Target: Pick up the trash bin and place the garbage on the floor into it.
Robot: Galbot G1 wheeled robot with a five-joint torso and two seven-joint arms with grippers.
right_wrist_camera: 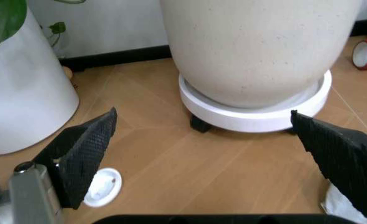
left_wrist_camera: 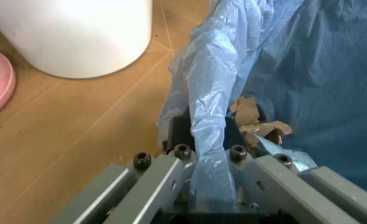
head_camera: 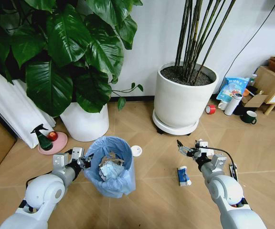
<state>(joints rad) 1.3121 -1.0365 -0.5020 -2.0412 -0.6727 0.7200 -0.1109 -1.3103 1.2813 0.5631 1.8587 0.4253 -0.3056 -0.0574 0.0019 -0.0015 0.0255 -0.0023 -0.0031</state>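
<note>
Your left gripper (head_camera: 87, 161) clamps the trash bin (head_camera: 110, 164) rim, bag hiding the pads | right gripper (head_camera: 184, 150) spread wide, empty; white lid (right_wrist_camera: 102, 187) half-hidden behind one finger | blue-white wrapper (head_camera: 183, 175) on the floor (head_camera: 156, 191)

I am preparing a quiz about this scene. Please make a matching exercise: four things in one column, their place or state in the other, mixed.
Things:
1. left claw
2. right claw
3. white round lid
4. blue-white wrapper

Places or states:
a. open, above the floor
b. on the floor just right of the trash bin
c. shut on the bin's rim and bag
d. on the floor near the right arm

Pairs: 1-c, 2-a, 3-b, 4-d
</note>
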